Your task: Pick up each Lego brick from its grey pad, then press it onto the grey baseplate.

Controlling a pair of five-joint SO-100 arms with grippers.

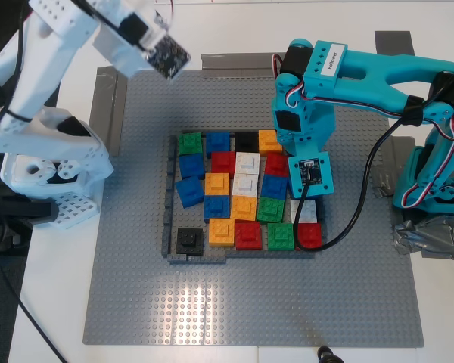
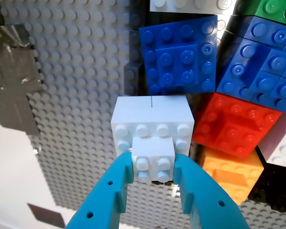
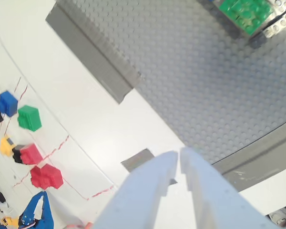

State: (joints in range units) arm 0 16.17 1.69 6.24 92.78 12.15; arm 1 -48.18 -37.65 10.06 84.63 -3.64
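My first gripper [image 2: 154, 168], the teal one, is shut on the small raised top of a white Lego brick [image 2: 152, 125]. It holds the brick at the edge of the brick cluster, beside a blue brick [image 2: 178, 52] and a red brick [image 2: 236, 125]. In the exterior view this gripper [image 1: 306, 206] points down over the white brick [image 1: 304, 212] at the right of the cluster. Several coloured bricks [image 1: 242, 198] sit inside a thin dark-grey frame [image 1: 169, 198] on the grey baseplate [image 1: 136, 265]. My second gripper [image 3: 179, 164], the white one, is shut, empty and raised over the baseplate's far-left corner [image 1: 165, 54].
Grey tape strips [image 1: 106, 94] hold the baseplate's edges. In the second wrist view, loose bricks lie on the white table: blue [image 3: 7, 102], green [image 3: 28, 118] and red [image 3: 46, 176]. The white arm's base [image 1: 49, 162] stands at the exterior view's left and the teal arm's base [image 1: 439, 189] at its right.
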